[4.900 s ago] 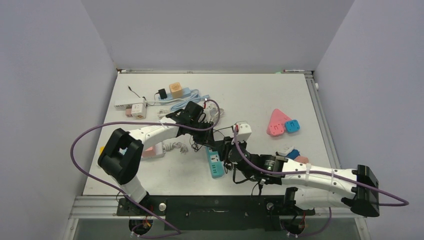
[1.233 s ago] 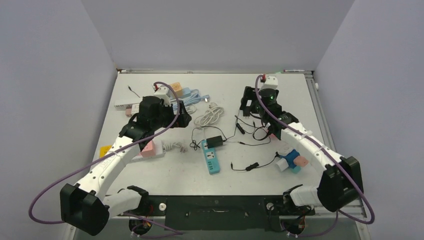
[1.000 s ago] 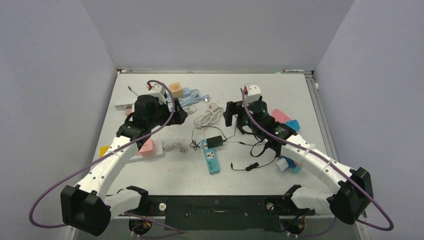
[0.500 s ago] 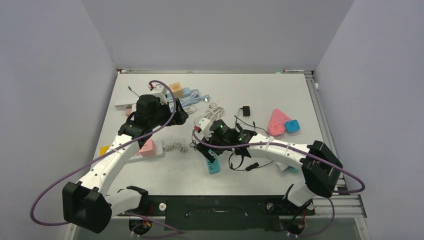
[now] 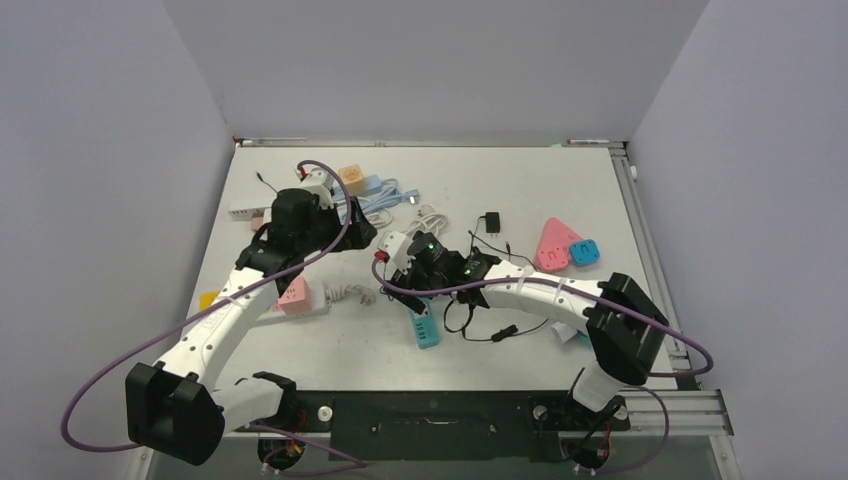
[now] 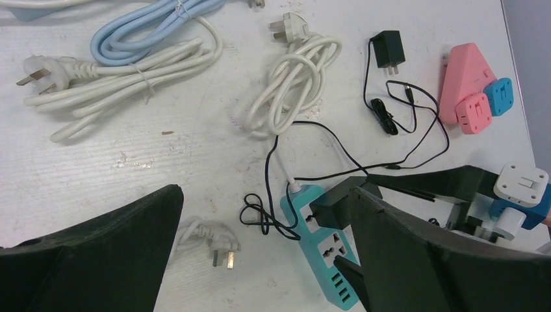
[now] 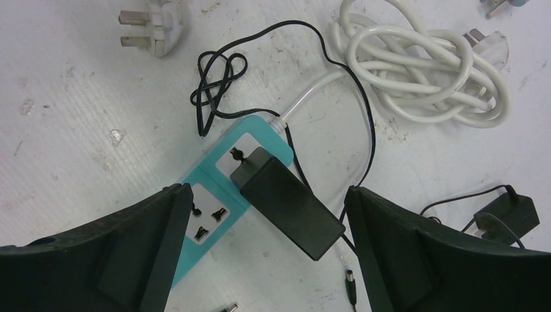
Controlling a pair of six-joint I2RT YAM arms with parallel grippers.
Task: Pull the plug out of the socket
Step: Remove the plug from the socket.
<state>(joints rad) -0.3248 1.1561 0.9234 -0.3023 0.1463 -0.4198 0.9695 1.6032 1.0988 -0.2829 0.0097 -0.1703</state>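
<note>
The teal power strip [image 7: 206, 195], the socket, lies on the table with a black adapter plug [image 7: 292, 205] seated in the outlet nearest its white cord. My right gripper [image 7: 266, 195] hangs open right above it, one finger on each side of the plug and neither touching it. From above, the right gripper [image 5: 428, 270] covers the plug, and only the strip's near end [image 5: 428, 336] shows. My left gripper [image 6: 263, 208] is open and empty, hovering up and left of the strip [image 6: 321, 250]; in the top view it [image 5: 352, 235] sits near the cable pile.
A coiled white cable [image 7: 422, 65] lies just beyond the strip, with a loose white plug [image 6: 217, 244] to its left. A small black charger [image 5: 491, 221] and its thin wires trail to the right. Pink and blue adapters [image 5: 560, 246] lie further right, and more cables and sockets [image 5: 350, 180] at the back left.
My right arm swung from the back right of the table to the centre and came down over the teal strip, jaws still wide. The left arm has risen, moved left and opened its gripper.
</note>
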